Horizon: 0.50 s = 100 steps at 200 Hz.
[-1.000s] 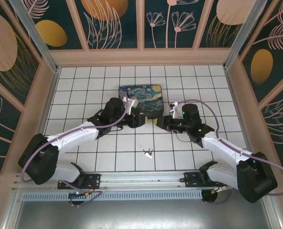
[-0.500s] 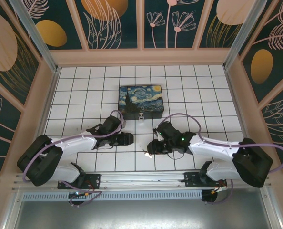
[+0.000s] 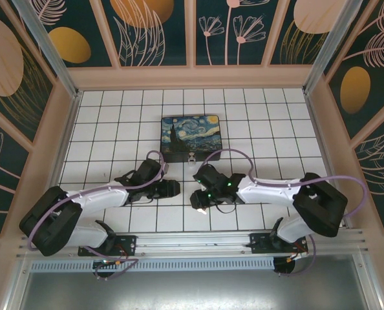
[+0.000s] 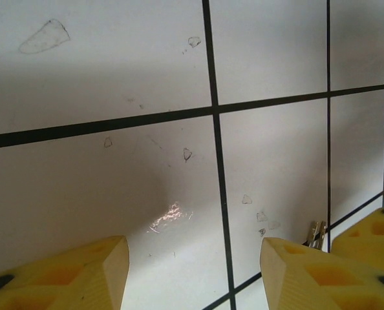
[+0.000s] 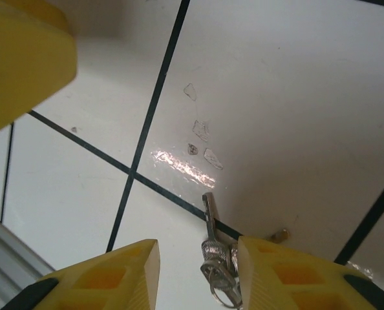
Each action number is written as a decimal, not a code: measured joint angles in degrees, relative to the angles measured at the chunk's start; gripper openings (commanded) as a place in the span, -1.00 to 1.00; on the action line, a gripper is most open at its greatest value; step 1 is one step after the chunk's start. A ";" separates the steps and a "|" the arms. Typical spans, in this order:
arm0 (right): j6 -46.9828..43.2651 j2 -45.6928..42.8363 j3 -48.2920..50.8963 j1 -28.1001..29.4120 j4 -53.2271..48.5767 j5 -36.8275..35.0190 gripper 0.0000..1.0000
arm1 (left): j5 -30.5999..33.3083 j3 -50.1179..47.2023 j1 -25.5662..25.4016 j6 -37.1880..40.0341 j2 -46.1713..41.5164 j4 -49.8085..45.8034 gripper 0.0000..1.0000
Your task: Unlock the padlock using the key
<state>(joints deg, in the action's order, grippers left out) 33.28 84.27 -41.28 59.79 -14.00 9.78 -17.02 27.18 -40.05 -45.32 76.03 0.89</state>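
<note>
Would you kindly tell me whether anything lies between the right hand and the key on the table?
Nothing visible does. The key lies on the bare table in the gap between the spread fingers of the right hand, nearer one finger. The left hand sits off to the side, apart from it.

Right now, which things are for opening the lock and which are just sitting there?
For the job: key, padlock, right gripper open around the key.
Just sitting there: painted box, tiled table.
</note>
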 measured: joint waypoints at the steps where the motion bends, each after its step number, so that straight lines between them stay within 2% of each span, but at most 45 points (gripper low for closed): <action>1: 0.00 0.15 -0.09 0.04 -0.02 -0.07 -0.25 | 0.02 0.00 0.00 0.00 -0.02 0.00 0.13; 100: -3.21 8.22 -9.11 5.68 -9.44 -8.11 -0.35 | 1.27 -0.28 0.87 0.07 -2.05 -0.04 0.14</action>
<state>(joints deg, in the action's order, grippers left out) 30.06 92.49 -50.39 65.47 -23.44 1.67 -15.75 26.89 -39.18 -45.25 73.97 0.84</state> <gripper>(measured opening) 0.335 0.567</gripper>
